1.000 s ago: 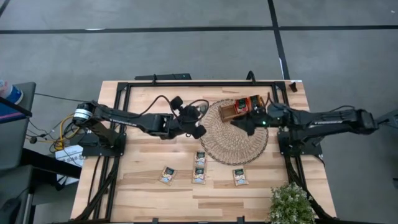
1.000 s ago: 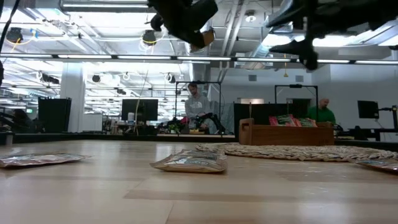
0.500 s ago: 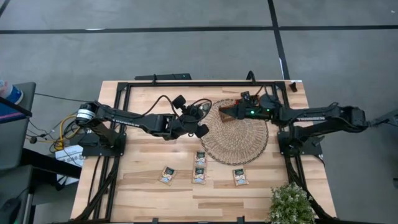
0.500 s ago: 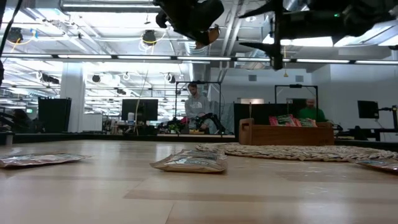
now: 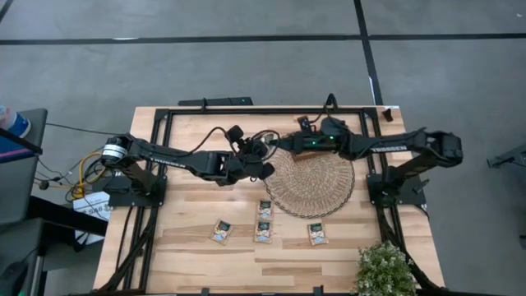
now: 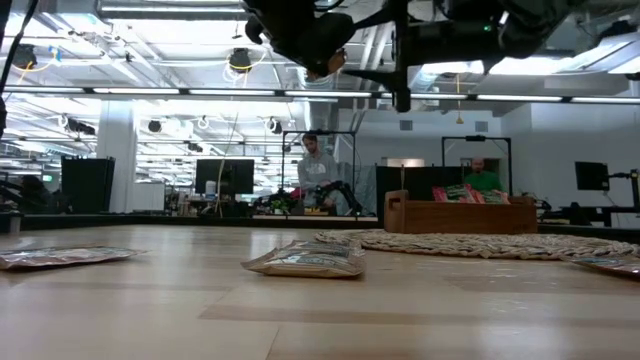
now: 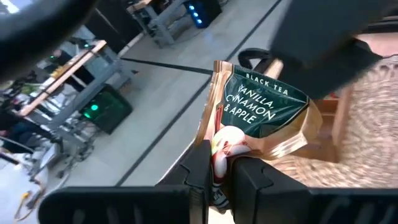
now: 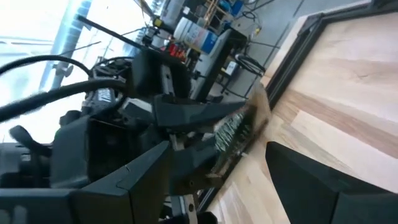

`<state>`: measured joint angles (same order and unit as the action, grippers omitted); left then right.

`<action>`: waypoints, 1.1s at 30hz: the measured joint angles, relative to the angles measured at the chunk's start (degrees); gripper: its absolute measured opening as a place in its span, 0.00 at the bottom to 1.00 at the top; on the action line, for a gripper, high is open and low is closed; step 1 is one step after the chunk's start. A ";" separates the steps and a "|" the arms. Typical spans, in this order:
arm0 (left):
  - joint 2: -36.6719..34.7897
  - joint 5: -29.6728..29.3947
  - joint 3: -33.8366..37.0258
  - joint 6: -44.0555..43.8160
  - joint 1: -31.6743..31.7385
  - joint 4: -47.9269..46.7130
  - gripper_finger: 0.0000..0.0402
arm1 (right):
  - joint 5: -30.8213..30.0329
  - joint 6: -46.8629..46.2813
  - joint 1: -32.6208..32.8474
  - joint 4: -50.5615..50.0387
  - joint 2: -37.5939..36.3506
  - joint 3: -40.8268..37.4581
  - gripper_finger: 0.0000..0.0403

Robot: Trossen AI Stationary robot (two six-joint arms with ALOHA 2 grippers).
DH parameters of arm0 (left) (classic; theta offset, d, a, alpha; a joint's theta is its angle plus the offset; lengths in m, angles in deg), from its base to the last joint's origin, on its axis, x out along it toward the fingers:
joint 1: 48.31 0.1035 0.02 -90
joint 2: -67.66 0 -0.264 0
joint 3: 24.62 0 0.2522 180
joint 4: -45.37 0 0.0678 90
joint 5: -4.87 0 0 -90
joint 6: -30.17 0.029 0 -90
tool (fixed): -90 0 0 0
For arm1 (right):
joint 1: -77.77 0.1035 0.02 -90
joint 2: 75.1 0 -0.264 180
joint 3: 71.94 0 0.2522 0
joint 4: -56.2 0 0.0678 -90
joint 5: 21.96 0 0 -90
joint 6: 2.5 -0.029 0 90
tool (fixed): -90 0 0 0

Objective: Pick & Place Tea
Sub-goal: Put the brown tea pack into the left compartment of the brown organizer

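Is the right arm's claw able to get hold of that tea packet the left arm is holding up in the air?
Probably yes. The left gripper pinches only one edge of the tea sachet, so most of it sticks out free above the table. The right gripper is open, raised beside it, with nothing between them.

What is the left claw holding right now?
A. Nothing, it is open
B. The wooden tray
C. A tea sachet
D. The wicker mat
C: the left claw is shut on a tea sachet printed "Black Tea, Vanilla, Cinnamon & Apple", held up off the table, as the left wrist view shows.
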<state>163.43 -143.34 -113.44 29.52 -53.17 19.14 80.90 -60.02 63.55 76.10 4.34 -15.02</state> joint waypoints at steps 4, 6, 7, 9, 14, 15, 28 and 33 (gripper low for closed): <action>-0.01 -0.13 0.00 0.00 0.00 -0.65 0.06 | 0.62 -0.93 -0.52 -0.01 1.59 0.75 0.62; -0.02 0.11 0.00 -0.02 0.00 -0.63 0.06 | 0.63 -0.95 -0.70 0.07 1.62 0.82 0.60; -0.01 0.39 0.00 -0.02 0.00 -0.63 0.06 | 0.61 -0.93 -0.94 0.20 1.62 0.86 0.59; -0.02 0.46 0.00 -0.04 0.00 -0.60 0.06 | 0.63 -0.95 -1.31 0.12 1.59 0.86 0.56; -0.02 0.82 0.00 -0.13 0.02 -0.25 0.06 | 0.61 -0.95 -2.16 0.03 1.55 0.86 0.44; -0.02 0.87 0.00 -0.19 0.00 -0.22 0.06 | 0.59 -0.93 -2.16 0.03 1.55 0.86 0.42; -0.09 1.81 0.00 -0.46 0.01 1.22 0.06 | 0.57 0.03 -1.97 -0.01 1.46 0.86 0.20; -0.09 1.98 0.00 -1.16 0.02 1.33 0.06 | 0.59 1.43 -2.05 -0.03 1.46 0.86 0.09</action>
<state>163.34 -141.36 -113.44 28.37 -53.15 20.47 81.49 -58.59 61.50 76.07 5.80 -14.15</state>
